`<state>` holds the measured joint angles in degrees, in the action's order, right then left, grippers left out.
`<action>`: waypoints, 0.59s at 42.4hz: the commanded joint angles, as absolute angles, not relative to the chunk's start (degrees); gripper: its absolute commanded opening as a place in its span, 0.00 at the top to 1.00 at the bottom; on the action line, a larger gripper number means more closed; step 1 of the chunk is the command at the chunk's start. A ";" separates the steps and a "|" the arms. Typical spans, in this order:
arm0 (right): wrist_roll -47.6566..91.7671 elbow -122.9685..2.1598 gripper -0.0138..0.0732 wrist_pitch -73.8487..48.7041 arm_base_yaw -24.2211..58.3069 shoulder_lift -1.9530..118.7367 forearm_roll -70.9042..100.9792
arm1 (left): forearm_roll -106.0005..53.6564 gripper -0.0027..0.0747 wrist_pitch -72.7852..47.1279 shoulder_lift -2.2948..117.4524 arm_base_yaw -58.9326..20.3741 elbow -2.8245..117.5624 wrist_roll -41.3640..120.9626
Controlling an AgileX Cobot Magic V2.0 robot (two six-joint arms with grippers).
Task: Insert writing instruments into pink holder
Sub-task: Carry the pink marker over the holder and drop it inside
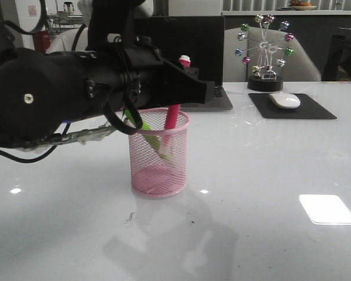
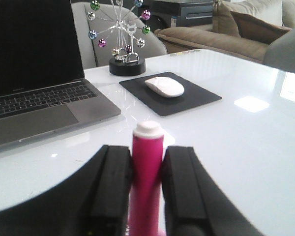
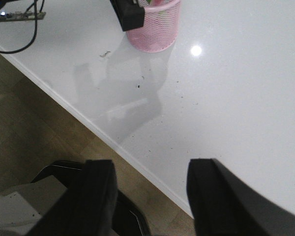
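Standing nearly upright in the pink holder [image 1: 159, 153], the magenta pen [image 1: 174, 112] points its white tip up, its barrel pinched between the left gripper [image 2: 146, 182] fingers. The lime green pen [image 1: 145, 130] leans inside, partly hidden by mesh and arm. No lettering is legible. The right gripper [image 3: 150, 196] hangs spread apart, holding nothing, over the table [image 3: 236, 98] edge.

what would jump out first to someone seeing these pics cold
The big black left arm filling the left of the front view, its pincer shut on a magenta pen standing in the pink mesh holder mid-table. A lime green pen already leans inside it. Behind, a laptop and a white mouse on a black pad.
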<state>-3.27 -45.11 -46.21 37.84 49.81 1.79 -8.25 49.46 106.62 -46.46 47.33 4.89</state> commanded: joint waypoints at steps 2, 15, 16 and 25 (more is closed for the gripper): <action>-3.12 -46.57 0.33 -43.25 37.31 49.19 1.09 | -8.29 0.39 54.17 103.95 -46.85 48.75 4.80; -3.12 -46.57 0.33 -43.25 37.31 49.19 1.09 | -8.29 0.35 33.14 91.98 -46.73 51.37 11.00; -3.12 -46.57 0.33 -43.25 37.31 49.19 1.09 | -8.29 0.35 28.96 90.59 -46.47 51.91 11.48; -3.12 -46.57 0.33 -43.25 37.31 49.19 1.09 | -6.94 0.35 -6.92 77.38 -44.44 57.52 11.53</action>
<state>-3.27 -45.11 -46.21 37.84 49.81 1.79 -7.74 2.29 83.93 -45.35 54.03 11.21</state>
